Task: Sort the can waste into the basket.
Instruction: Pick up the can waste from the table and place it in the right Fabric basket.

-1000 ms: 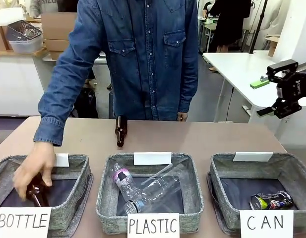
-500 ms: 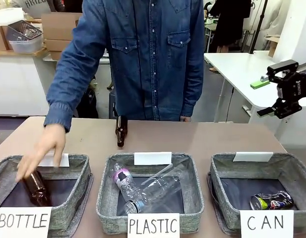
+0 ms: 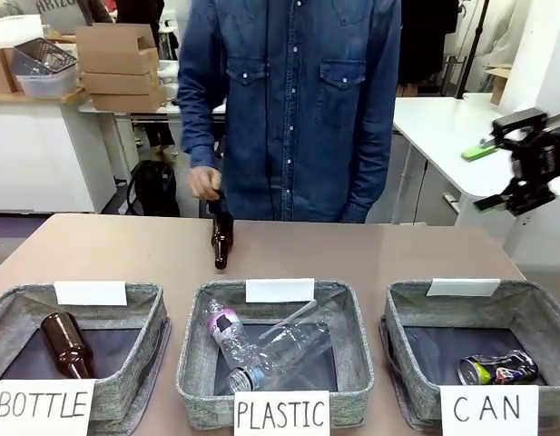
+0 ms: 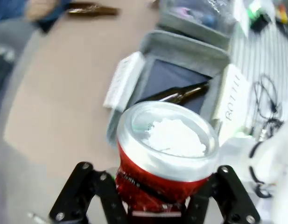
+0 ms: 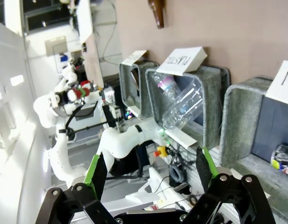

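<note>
From the front, three grey fabric baskets line the near edge of the desk (image 3: pixel 125 254). The basket marked CAN (image 3: pixel 416 309) sits at the right, and a dented blue can (image 3: pixel 497 368) lies on its side in its near right corner. A person in a denim shirt stands across the desk, one hand (image 3: pixel 205 184) close to a brown bottle (image 3: pixel 221 241) lying on the desk. The right jaws hang high at the right edge, well apart from every basket. Looking along the left jaws, a red can (image 4: pixel 165 158) sits in the middle, silver top toward the camera, with the jaws clenched on its lower body from both sides. Beyond it lies the basket marked BOTTLE (image 4: pixel 181 46) with another brown bottle (image 4: pixel 179 94) inside. The red can looks light, thin-walled and dented, so a low hold on its sides with gentle pressure seems right, though the smooth metal could slip. It likely has to cross to the CAN basket before it is let go. Looking along the right jaws, they are spread wide with nothing between the green pads (image 5: pixel 98 172). The CAN basket shows at the right edge of this view, the blue can inside it.
</note>
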Robot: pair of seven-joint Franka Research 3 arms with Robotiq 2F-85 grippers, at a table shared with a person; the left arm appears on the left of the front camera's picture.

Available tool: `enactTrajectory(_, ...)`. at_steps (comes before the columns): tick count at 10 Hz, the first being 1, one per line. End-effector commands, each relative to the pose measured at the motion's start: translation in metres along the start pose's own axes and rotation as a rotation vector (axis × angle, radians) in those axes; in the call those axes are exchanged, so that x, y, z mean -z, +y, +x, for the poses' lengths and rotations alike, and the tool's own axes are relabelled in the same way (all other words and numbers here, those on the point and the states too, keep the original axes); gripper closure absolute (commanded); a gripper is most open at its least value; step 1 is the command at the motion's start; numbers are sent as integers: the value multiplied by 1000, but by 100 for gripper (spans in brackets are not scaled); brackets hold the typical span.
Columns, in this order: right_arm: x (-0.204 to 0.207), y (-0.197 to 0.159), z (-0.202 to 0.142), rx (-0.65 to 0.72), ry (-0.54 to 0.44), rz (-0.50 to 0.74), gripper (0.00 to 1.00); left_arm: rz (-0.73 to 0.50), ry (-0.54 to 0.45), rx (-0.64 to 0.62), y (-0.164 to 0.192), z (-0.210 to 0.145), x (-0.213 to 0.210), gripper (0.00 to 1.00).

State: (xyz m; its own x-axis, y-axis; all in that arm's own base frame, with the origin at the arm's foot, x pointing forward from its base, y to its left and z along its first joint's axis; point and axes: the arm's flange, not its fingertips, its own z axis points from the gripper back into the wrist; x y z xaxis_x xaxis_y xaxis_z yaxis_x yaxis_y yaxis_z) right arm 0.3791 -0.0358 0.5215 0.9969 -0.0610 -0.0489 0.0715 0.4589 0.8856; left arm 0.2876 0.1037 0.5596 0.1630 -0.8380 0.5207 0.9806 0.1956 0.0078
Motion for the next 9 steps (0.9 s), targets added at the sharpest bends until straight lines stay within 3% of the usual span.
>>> enactTrajectory(1, -85, 36, -29, -53, -198, -150, 0, -77, 89, 268, -21, 87, 34, 100)
enactTrajectory(2, -129, 51, -50, -66, -263, -236, 0, -118, 126, 381, -34, 134, 57, 100)
enactTrajectory(3, -169, 56, -73, -20, -299, -316, 0, -185, 167, 399, -50, 183, 84, 100)
enactTrajectory(4, -196, 54, -92, -29, -353, -340, 0, -236, 124, 225, -75, 231, 114, 100)
enactTrajectory(5, -215, 48, -107, -32, -391, -350, 0, -303, 205, 216, -101, 267, 146, 100)
enactTrajectory(6, -226, 38, -113, -34, -414, -338, 0, -372, 274, 231, -131, 302, 182, 100)
enactTrajectory(7, -226, 27, -113, -8, -428, -331, 0, -322, 290, 210, -161, 338, 220, 100)
enactTrajectory(8, -218, 19, -113, -32, -399, -309, 0, -362, 346, 233, -180, 370, 254, 100)
enactTrajectory(9, -210, 11, -112, -35, -373, -311, 0, -310, 282, 182, -187, 400, 278, 100)
